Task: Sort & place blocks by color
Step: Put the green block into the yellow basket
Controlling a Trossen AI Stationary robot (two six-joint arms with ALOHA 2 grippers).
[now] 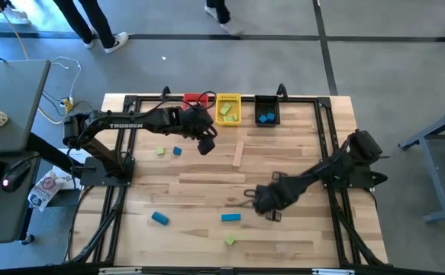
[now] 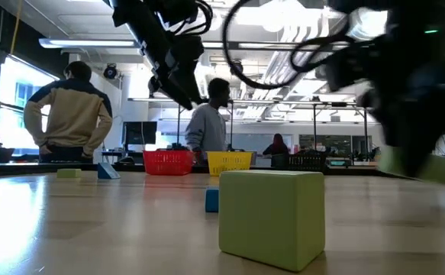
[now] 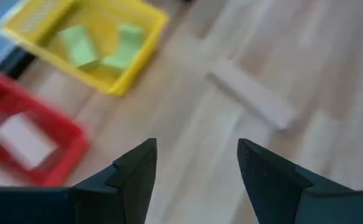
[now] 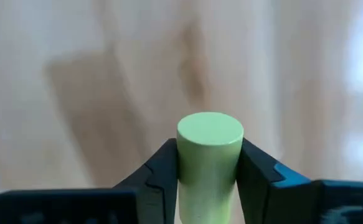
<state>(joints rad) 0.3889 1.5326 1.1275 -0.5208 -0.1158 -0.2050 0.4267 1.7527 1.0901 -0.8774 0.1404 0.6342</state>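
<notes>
The left arm (image 1: 123, 122) carries the word TROSSEN in white along its side; no other writing can be read.

Three bins stand in a row at the table's (image 1: 298, 160) far edge: a red bin (image 1: 197, 99), a yellow bin (image 1: 228, 108) and a black bin (image 1: 266, 111). The yellow bin holds two green blocks (image 3: 100, 50), the black bin holds blue blocks (image 1: 266, 118), and the red bin holds pale wood blocks (image 3: 20, 140).

Loose on the table lie three blue blocks: one (image 1: 177, 151) near the left arm, one (image 1: 159, 218) near the front left, and one (image 1: 230, 218) near the front middle. Two green blocks are also loose: one (image 1: 161, 151) beside the first blue one and a green cube (image 1: 230, 241) at the front edge. A wood bar (image 1: 238, 153) lies in the middle.

The left gripper (image 3: 197, 165) hangs near the red and yellow bins, its fingers partly open with nothing between them. The right gripper (image 4: 209, 162) is over the front middle of the table, its fingers pinching a green cylinder (image 4: 209, 140) by its sides.

Two people (image 2: 73, 107) stand beyond the table.
</notes>
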